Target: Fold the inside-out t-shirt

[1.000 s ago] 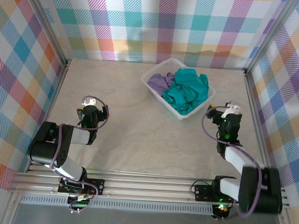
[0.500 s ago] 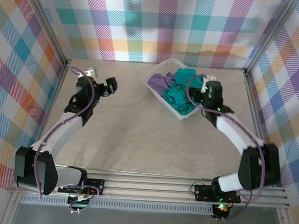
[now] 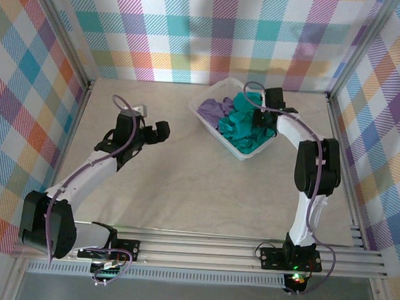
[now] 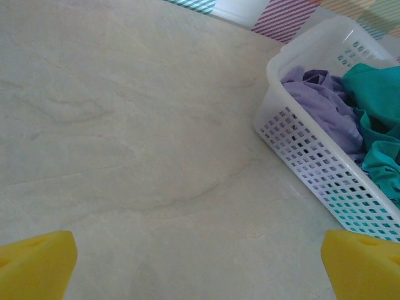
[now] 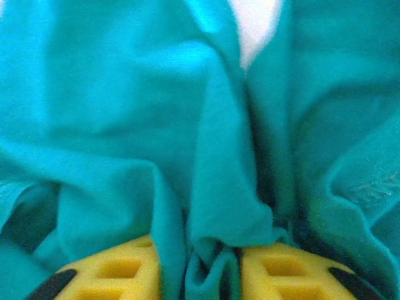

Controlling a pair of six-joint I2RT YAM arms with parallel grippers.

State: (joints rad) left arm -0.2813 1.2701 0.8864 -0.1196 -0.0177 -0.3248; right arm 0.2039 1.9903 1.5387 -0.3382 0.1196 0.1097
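The inside-out t-shirt [image 3: 246, 126] is a crumpled teal heap in the right half of a white mesh basket [image 3: 209, 121]. My right gripper [image 3: 256, 115] is down in that heap. In the right wrist view a fold of the teal t-shirt [image 5: 212, 187] lies between the two yellow fingertips [image 5: 281, 272]; the right gripper [image 5: 209, 275] is closing on it. My left gripper [image 3: 161, 130] hovers over bare table left of the basket. Its yellow fingers [image 4: 34, 262] stand wide apart with nothing between them, so the left gripper [image 4: 200, 275] is open. From there the t-shirt [image 4: 381, 106] shows inside the basket.
A lavender-purple garment [image 3: 215, 110] lies in the basket's left half, beside the teal one, also seen as the purple garment [image 4: 325, 103] behind the basket wall [image 4: 312, 162]. Plaid walls enclose the table on three sides. Bare tabletop [image 3: 184, 183] spreads in front of the basket.
The right arm reached from the table's right side into the basket and its jaws began closing on the teal cloth. The left arm swung out and moved toward the basket, staying open.
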